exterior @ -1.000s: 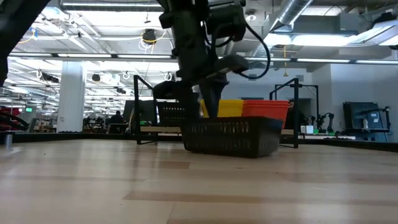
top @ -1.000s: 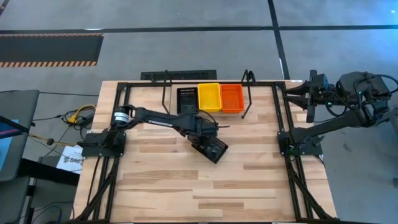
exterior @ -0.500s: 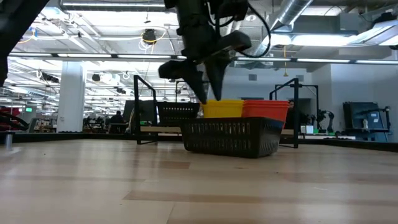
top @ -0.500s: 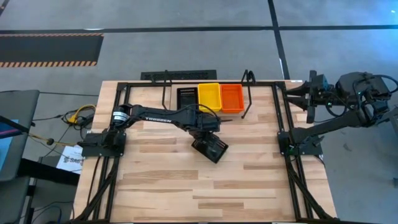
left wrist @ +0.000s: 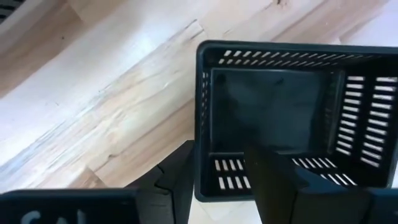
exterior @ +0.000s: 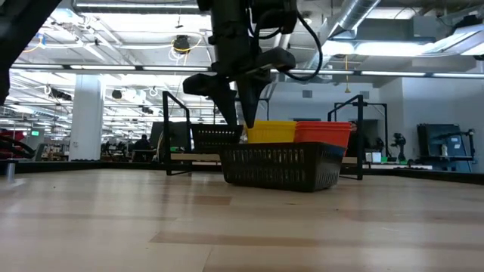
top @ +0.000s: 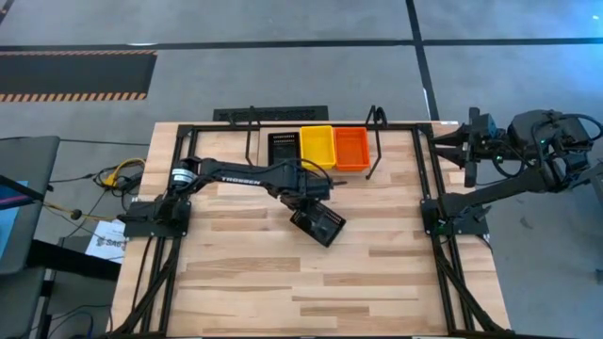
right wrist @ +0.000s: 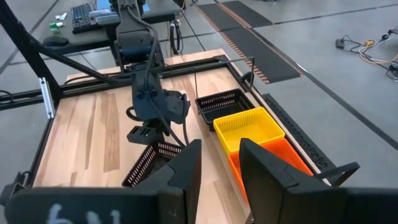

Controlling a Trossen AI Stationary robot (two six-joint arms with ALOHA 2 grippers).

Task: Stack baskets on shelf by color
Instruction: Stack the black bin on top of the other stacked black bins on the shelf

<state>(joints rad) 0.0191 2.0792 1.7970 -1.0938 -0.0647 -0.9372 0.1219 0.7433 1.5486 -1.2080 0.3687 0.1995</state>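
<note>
A black basket (top: 318, 226) rests on its bottom on the table, turned askew, in front of the shelf (top: 375, 141). On the shelf sit a black basket (top: 283, 148), a yellow one (top: 317, 146) and a red one (top: 351, 148), side by side. My left gripper (exterior: 238, 121) hangs open just above the loose black basket (left wrist: 280, 118), fingers pointing down over its wall nearest the shelf and clear of its rim. My right gripper (right wrist: 217, 168) is open with nothing in it, held high beyond the table's right edge.
The black metal frame (top: 422, 169) runs along the table's edges and holds both arm bases. Bare wood (top: 283, 282) stretches from the loose basket to the near edge. A dark slotted strip (top: 273, 115) lies behind the shelf.
My left gripper has risen from the loose black basket's rim and tipped slightly, its fingers now clear above it. The basket has stayed where it was on the table.
</note>
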